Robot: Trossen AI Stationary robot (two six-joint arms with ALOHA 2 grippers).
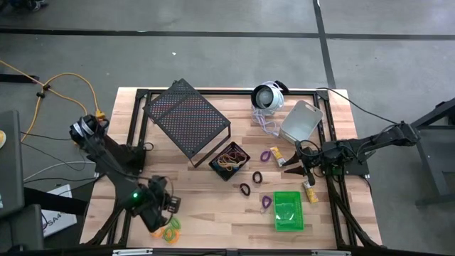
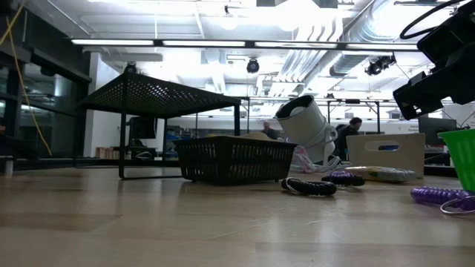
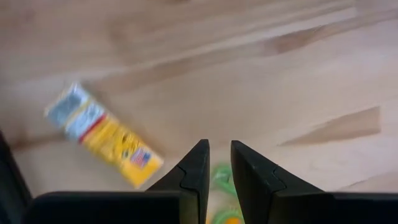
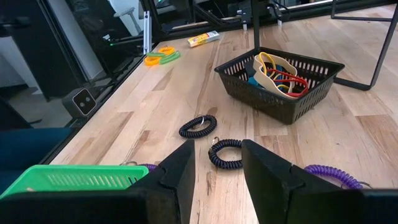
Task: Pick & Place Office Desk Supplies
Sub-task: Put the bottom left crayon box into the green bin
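Now left gripper (image 3: 219, 163) near table's front-left edge, fingers slightly apart w/ nothing between, over green/orange loops (image 1: 169, 229), yellow piece (image 3: 104, 134) beside. Right gripper (image 4: 217, 163) parted, empty, facing dark loops (image 4: 198, 126); farther off, black bin (image 4: 280, 81) w/ bands; green bin (image 1: 288, 210) front-right.

Open-plan lab: exposed ceiling ducts (image 2: 326, 37), strip lights, concrete floor (image 1: 213, 57)

Elastic loops (image 4: 278, 70) in bin (image 4: 292, 102)
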